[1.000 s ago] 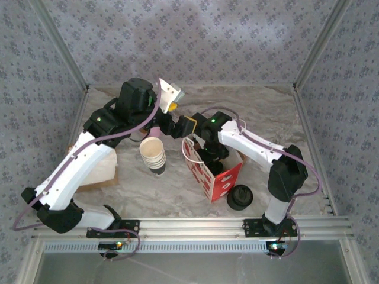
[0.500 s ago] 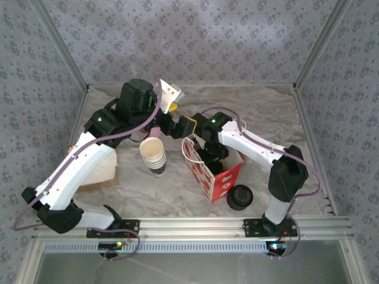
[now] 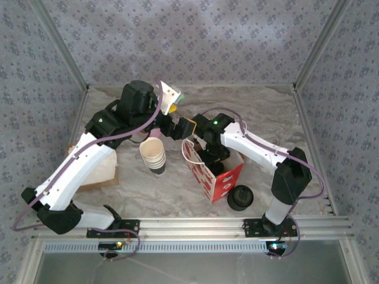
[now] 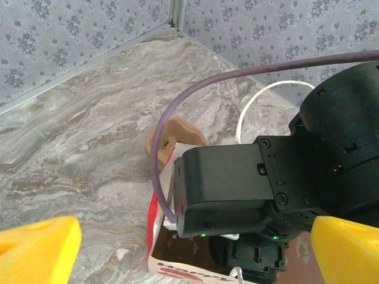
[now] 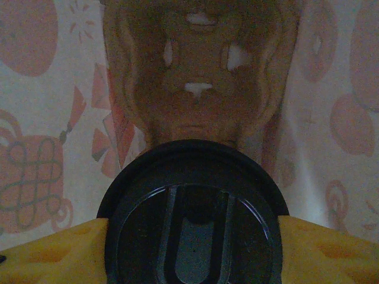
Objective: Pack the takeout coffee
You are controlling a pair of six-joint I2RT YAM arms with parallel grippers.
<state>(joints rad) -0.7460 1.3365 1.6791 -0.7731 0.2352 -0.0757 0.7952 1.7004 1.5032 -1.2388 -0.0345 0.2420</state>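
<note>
The takeout coffee (image 5: pixel 192 219) shows its round black lid, squeezed between the yellow fingers (image 5: pixel 47 251) of my right gripper (image 5: pixel 192 248), which is shut on it. The cup's sides are hidden under the lid. In the top view my right gripper (image 3: pixel 208 157) reaches down into the open red-and-white paper bag (image 3: pixel 220 180). The bag's printed inner walls (image 5: pixel 41 118) surround the lid. My left gripper (image 3: pixel 172 111) hovers open just above and behind the bag. Its yellow fingertips (image 4: pixel 37 248) stand wide apart with the right arm's black wrist (image 4: pixel 237 183) below them.
A tilted stack of lidless white cups (image 3: pixel 154 155) stands left of the bag. A squat pile of black lids (image 3: pixel 240 197) sits at its front right. Brown paper (image 3: pixel 100 171) lies under the left arm. A tan moulded carrier (image 5: pixel 198 77) rests beyond the lid. The bag's rim (image 4: pixel 155 236) is below my left gripper.
The right arm has shifted slightly, its elbow moving a little right and forward. Both grippers keep their state, and the left arm is almost still.
</note>
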